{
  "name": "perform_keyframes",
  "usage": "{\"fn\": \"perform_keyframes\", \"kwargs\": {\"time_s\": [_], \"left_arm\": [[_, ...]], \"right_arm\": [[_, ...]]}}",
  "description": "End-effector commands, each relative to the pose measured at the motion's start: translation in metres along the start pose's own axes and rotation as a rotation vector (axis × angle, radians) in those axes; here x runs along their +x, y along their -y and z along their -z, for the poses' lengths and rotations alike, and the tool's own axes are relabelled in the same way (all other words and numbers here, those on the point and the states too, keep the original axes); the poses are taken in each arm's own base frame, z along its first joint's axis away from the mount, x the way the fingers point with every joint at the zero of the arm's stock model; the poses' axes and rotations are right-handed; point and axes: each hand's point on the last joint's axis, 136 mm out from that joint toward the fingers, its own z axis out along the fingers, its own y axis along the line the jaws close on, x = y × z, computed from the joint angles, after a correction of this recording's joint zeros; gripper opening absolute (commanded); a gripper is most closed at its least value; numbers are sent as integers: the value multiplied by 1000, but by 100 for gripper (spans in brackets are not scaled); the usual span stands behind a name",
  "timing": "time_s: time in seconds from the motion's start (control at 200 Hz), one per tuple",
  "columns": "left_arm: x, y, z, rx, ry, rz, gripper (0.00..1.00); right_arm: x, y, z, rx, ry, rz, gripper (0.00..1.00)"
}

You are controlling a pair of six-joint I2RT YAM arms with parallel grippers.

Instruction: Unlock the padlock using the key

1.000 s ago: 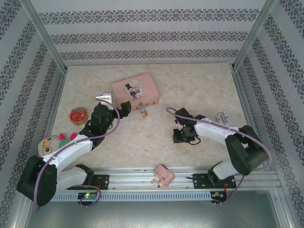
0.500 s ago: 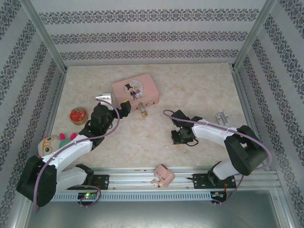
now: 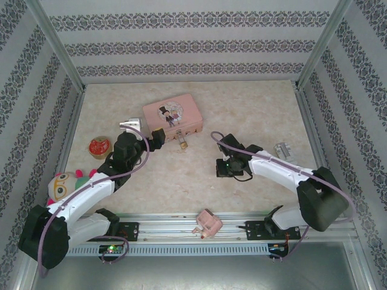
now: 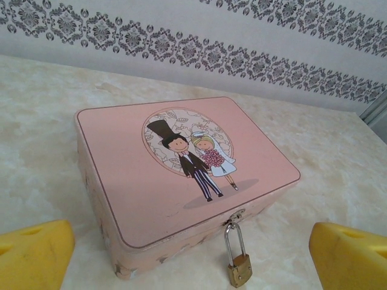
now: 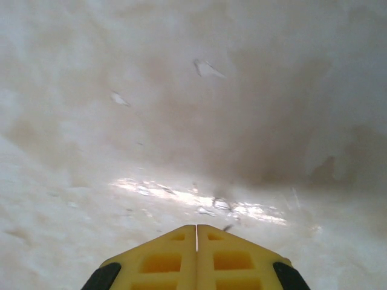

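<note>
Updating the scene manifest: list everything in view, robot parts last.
tin: 1, pink, far centre of table
padlock: 1, brass, silver shackle, on the tin's clasp
round item: 1, red, table left
plush toy: 1, multicoloured, near-left edge
left metal piece: 1, silver, left of tin
right metal piece: 1, silver, table right
small box: 1, pink, on front rail
table: 1, beige marble
left gripper: 1, yellow fingers, open, facing tin
right gripper: 1, yellow fingers, shut, over bare table
</note>
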Motion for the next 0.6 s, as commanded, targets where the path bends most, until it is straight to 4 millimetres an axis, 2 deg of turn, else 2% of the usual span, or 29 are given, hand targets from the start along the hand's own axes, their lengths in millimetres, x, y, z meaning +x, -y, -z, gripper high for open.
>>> {"fn": "perform_keyframes", "kwargs": {"time_s": [0.0, 0.25, 0.39, 0.595], "left_arm": [[-5, 12, 7, 33, -48, -16, 99], [-7, 37, 15, 186, -33, 3, 99], [-3, 45, 17, 251, -11, -5, 99], [-3, 67, 25, 414, 89, -80, 99]], "right_arm": [[-15, -19, 20, -74, 48, -29, 0], [-45, -50, 54, -193, 147, -50, 0], [-62, -59, 73, -237, 192, -112, 0], [-86, -69, 101, -327, 273, -224, 0]]}}
